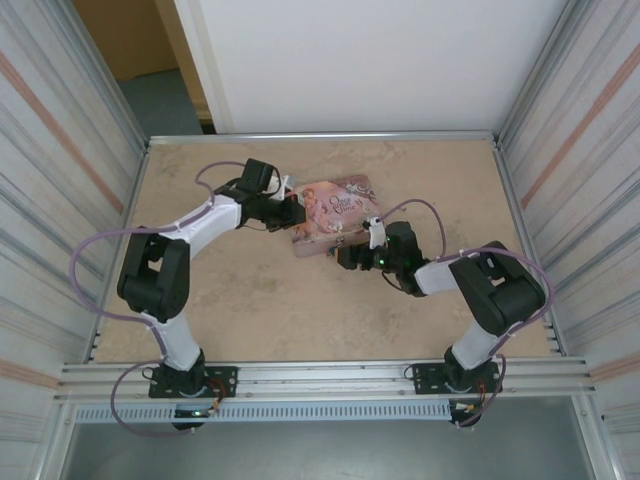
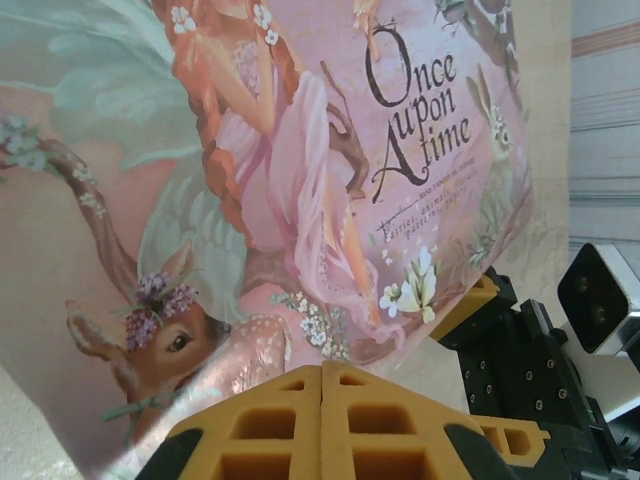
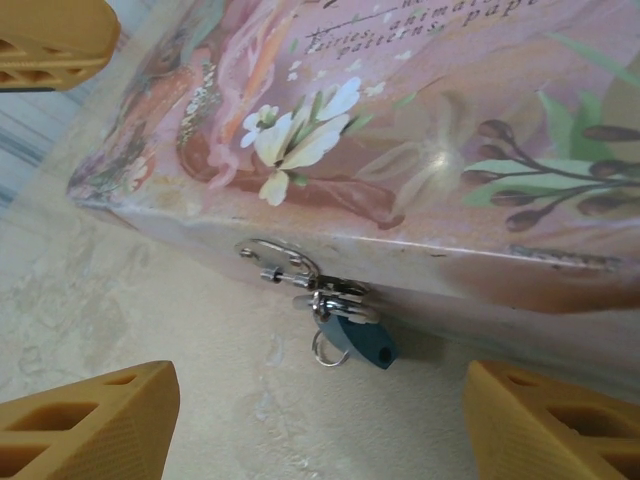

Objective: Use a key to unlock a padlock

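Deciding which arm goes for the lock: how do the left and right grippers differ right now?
The left gripper is shut, fingers pressed together; the right gripper is wide open. The left gripper sits at the tin's left end; the right gripper faces the tin's near wall, where the padlock hangs ahead of its open fingers. Both have orange fingers.

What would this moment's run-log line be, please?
left gripper shut by tin | right gripper open, facing padlock | padlock on tin's clasp
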### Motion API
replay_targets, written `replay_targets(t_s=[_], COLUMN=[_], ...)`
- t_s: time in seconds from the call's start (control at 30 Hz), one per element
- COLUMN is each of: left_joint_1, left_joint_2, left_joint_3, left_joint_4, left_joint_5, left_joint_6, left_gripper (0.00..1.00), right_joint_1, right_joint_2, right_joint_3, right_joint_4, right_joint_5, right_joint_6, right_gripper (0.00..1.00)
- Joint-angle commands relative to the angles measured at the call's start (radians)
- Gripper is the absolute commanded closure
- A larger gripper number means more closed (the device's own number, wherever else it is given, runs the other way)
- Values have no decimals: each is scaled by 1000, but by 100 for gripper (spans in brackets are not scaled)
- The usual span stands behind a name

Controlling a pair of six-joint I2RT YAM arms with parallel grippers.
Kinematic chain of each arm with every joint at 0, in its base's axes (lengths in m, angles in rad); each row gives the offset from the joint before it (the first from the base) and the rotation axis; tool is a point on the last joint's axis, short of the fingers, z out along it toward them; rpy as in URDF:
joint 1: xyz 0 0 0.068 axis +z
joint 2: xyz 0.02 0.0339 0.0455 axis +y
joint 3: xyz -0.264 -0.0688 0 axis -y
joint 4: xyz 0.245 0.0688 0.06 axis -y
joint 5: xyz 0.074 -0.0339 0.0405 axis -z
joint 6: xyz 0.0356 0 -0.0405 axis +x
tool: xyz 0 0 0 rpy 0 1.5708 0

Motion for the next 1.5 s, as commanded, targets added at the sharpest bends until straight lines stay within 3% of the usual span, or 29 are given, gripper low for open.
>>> replay_targets(t_s=[0.0, 1.0, 1.47], left_joint_1=[-10, -26, -31], left_joint_2=[18, 78, 72], left_joint_3=[42, 10, -7], left_joint_4=[-56, -39, -24], left_joint_5=[4, 6, 7], left_joint_6=[45, 43, 38], left_gripper=[99, 100, 100], right_joint_1=[9, 40, 51], right_joint_2=[34, 156, 167], right_joint_3=[29, 110, 109], right_joint_4=[56, 167, 184], right_joint_5=[-3, -41, -75], right_joint_6=[-35, -58, -73], right_gripper=[27, 46, 60])
